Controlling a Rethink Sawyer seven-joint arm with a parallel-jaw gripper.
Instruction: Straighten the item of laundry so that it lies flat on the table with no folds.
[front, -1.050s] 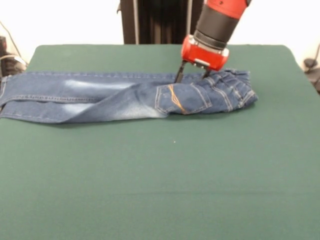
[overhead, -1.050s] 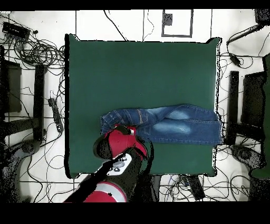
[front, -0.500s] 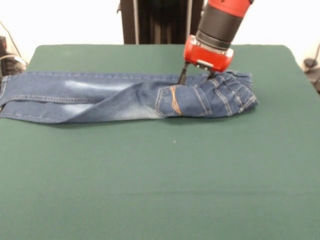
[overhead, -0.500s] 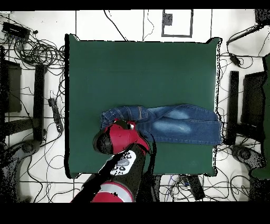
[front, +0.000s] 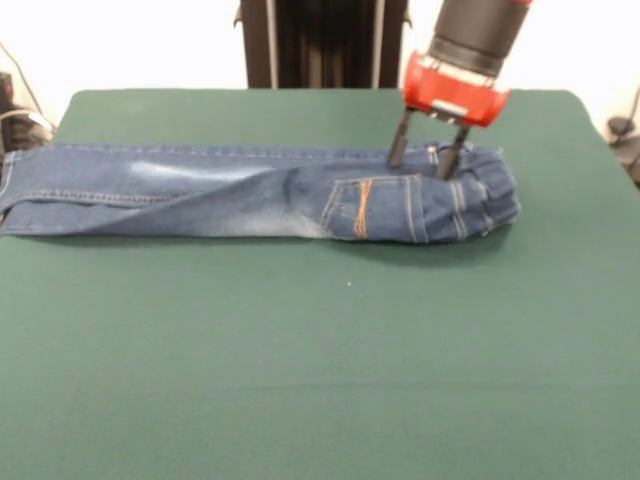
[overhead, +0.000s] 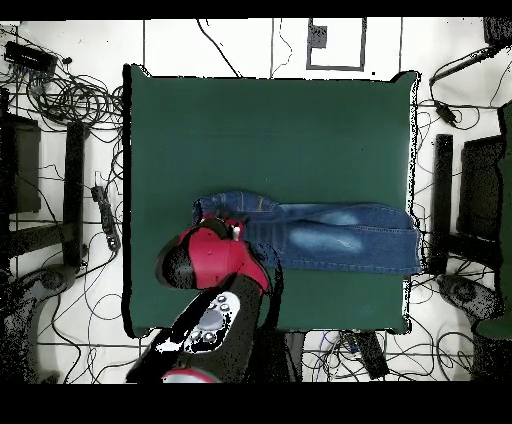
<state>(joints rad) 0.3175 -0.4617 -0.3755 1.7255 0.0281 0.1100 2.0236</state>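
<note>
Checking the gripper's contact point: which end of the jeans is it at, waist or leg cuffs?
The waist end: the gripper stands by the jeans pocket and waistband; the cuffs lie at the opposite end.

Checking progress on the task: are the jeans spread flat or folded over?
Folded. The jeans lie as one narrow band, legs overlapping, waist end bunched under the open gripper.
</note>
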